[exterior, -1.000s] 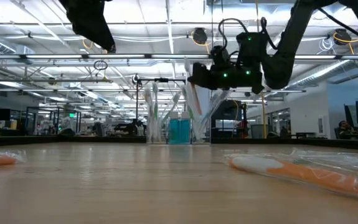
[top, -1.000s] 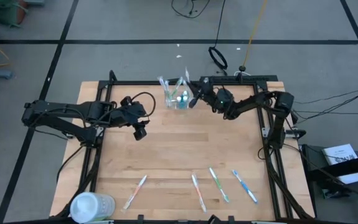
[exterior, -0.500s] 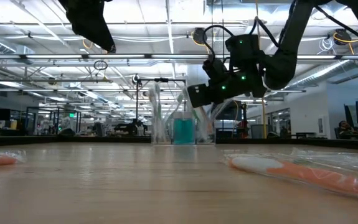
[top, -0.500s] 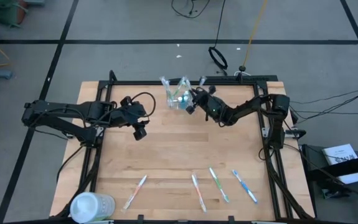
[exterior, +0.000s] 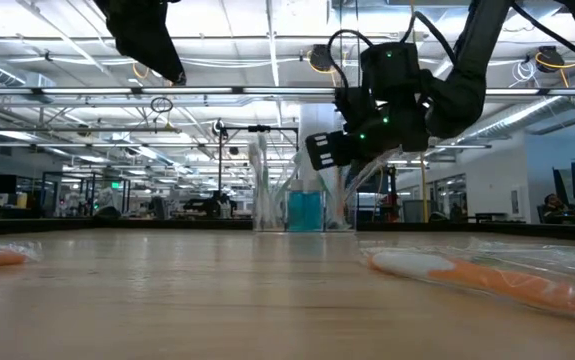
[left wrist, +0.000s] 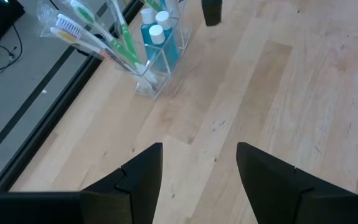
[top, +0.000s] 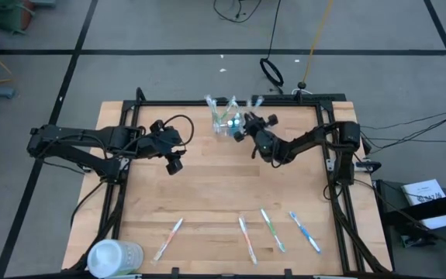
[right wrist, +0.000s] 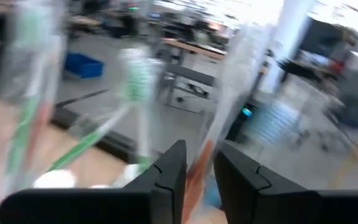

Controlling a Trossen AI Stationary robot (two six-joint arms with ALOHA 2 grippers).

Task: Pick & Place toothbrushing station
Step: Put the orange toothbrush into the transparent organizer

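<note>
The clear plastic cup [top: 224, 122] stands on its base near the table's far edge. It holds several toothbrushes and small bottles of blue liquid. It also shows in the left wrist view [left wrist: 157, 62] and the low view [exterior: 302, 205]. My right gripper [top: 241, 129] is right beside the cup on its right, above the table [exterior: 332, 150], and slightly open around a wrapped toothbrush [top: 255, 101]. My left gripper [top: 174, 164] hangs open and empty left of the cup, high above the table. My right gripper has the wrapped toothbrush's shaft [right wrist: 197, 163] between its two fingers. The toothbrush slants, its upper end [top: 257, 100] leaning toward the table's far right. Whether its lower end stands in the cup, I cannot tell.
Several wrapped toothbrushes [top: 273, 230] lie near the table's near edge, one apart at the left [top: 168, 239]. A whitish round container [top: 114, 256] lies at the near left corner. Bare wood [top: 223, 186] lies between the cup and these.
My right gripper has swung beside the cup, its wrist going toward the near edge, while opening slightly around the wrapped toothbrush. The toothbrush's upper end has tipped toward the table's right. The cup has slid a little toward the right.
</note>
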